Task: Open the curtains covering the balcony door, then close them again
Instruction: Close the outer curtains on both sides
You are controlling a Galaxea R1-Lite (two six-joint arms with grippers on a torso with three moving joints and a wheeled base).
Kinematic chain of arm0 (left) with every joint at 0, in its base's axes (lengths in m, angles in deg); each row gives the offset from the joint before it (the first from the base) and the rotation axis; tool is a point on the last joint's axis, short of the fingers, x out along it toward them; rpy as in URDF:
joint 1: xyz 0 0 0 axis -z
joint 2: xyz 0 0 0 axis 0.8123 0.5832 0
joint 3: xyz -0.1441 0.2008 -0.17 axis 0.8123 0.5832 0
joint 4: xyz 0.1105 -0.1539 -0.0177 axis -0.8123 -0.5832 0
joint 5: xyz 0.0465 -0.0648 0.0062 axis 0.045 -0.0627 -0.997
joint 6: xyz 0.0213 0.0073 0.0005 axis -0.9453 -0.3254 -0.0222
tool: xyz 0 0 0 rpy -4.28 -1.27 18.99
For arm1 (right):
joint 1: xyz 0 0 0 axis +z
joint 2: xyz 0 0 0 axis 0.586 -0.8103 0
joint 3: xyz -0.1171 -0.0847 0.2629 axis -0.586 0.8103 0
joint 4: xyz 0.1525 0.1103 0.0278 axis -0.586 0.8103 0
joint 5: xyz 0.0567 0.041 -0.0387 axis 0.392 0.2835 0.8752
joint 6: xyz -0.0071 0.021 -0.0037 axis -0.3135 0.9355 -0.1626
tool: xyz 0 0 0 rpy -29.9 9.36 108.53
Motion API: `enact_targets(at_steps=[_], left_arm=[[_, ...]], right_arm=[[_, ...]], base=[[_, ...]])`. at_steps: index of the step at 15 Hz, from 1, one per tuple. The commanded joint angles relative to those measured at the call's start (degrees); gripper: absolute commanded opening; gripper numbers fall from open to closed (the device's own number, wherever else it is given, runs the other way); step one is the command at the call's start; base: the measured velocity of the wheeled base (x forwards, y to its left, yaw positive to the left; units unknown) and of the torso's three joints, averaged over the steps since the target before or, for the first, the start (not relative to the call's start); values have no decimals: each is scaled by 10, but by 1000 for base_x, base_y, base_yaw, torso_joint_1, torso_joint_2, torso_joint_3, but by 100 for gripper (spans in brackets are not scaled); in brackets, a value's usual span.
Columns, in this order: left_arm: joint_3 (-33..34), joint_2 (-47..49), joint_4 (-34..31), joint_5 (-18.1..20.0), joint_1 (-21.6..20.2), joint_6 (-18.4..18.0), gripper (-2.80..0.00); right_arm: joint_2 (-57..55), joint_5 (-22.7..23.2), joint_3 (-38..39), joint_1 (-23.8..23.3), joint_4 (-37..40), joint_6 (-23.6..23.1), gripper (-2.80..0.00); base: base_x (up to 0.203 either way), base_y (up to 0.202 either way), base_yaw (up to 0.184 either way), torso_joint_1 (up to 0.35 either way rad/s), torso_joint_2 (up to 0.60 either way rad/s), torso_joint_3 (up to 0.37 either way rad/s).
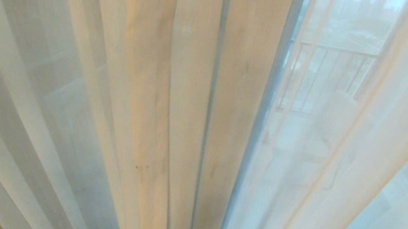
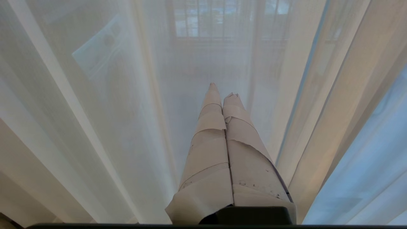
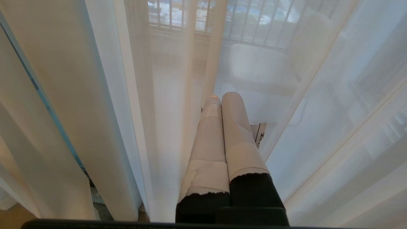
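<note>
Both the left gripper (image 2: 222,95) and right gripper (image 3: 222,97), fingers pressed together, empty, face the drawn curtains (image 1: 184,107).

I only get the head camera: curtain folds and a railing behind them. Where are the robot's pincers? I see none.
Observer: The left pincer is low in front of the sheer fabric, pointing at it, fingers pressed together.
Operator: Is it holding the cloth?
Observer: No, nothing shows between its fingers.
Operator: And the other one?
Observer: The right pincer is shut and empty too, also pointing at sheer fabric. Its fingers are wrapped in pale tape.
</note>
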Motion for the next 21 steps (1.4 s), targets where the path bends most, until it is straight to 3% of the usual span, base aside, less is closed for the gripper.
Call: enact_targets(at_steps=[1, 21], left_arm=[[0, -1, 0, 0, 0, 1, -280], [0, -1, 0, -1, 0, 0, -280]], right_arm=[[-1, 1, 0, 0, 0, -1, -280], [-1, 1, 0, 0, 0, -1, -280]], base=[[0, 0, 0, 0, 0, 0], [0, 0, 0, 0, 0, 0]])
